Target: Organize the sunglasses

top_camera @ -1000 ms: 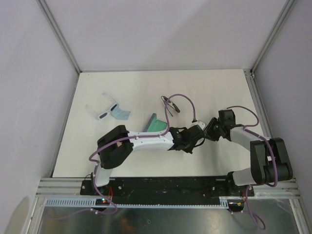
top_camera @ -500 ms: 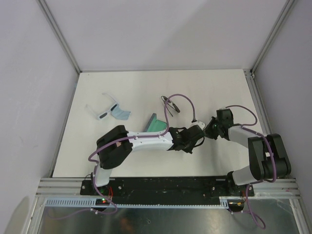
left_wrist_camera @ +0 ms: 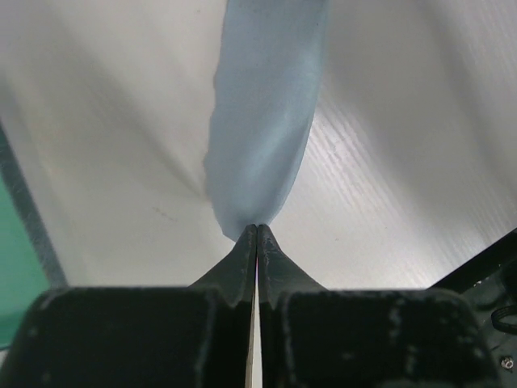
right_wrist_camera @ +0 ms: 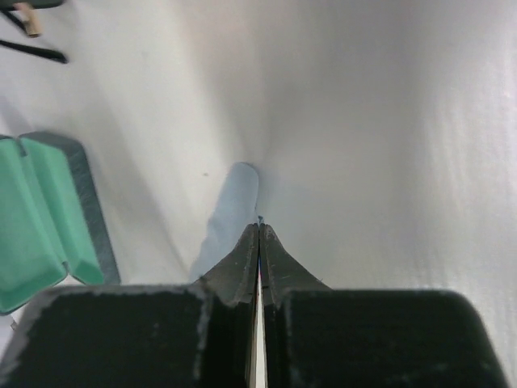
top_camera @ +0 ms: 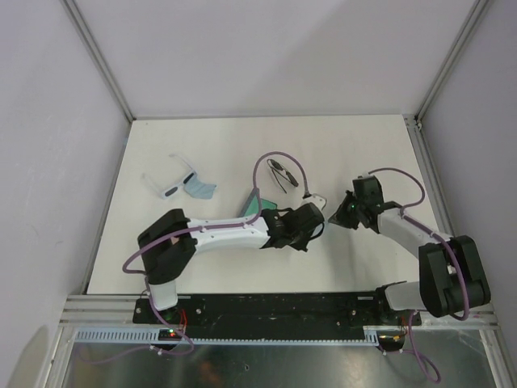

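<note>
**Second Pinch on Cloth; Sunglasses Not Yet Handled**

Has just shut right gripper (right_wrist_camera: 258, 230) tight, seemingly on the light blue cloth (left_wrist_camera: 262, 121) already clamped in fully closed left gripper (left_wrist_camera: 256, 230). Suggests cloth spreading or folding, not eyewear handling yet. Leaves dark-framed sunglasses (top_camera: 283, 171), thin and wiry, lying beyond open green-lined case (top_camera: 255, 202). Leaves white-framed sunglasses (top_camera: 171, 186) far left, beside second cloth (top_camera: 199, 190).
</note>
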`<control>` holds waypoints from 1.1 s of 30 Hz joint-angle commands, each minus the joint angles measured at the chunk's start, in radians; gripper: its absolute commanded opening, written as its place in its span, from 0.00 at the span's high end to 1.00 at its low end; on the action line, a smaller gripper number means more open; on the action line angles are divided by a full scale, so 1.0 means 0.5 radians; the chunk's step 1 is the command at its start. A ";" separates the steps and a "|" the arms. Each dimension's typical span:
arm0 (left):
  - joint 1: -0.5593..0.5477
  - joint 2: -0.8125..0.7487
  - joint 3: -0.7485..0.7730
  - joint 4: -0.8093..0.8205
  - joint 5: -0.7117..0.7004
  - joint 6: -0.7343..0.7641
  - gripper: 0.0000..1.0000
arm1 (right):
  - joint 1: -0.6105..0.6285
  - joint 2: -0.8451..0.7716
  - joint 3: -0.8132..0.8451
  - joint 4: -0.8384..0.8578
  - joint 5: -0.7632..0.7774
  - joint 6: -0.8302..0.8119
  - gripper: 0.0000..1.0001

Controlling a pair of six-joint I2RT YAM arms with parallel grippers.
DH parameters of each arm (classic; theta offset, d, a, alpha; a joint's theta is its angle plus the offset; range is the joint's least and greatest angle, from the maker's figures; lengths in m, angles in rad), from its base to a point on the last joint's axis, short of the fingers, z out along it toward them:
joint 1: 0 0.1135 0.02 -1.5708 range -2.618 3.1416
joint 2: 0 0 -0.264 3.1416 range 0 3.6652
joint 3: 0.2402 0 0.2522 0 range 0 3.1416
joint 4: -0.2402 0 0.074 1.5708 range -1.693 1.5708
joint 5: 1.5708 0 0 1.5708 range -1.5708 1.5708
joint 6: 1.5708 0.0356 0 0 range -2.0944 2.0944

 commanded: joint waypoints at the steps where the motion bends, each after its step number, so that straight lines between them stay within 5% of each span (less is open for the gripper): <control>1: 0.047 -0.227 -0.115 0.024 -0.034 -0.077 1.00 | 0.113 -0.008 0.195 -0.055 0.024 0.021 1.00; 17: 0.232 -0.677 -0.585 0.026 0.029 -0.174 1.00 | 0.543 0.476 0.634 0.055 0.054 0.173 1.00; 33: 0.488 -0.976 -0.872 0.021 0.095 -0.119 1.00 | 0.701 0.841 0.977 0.116 0.068 0.253 1.00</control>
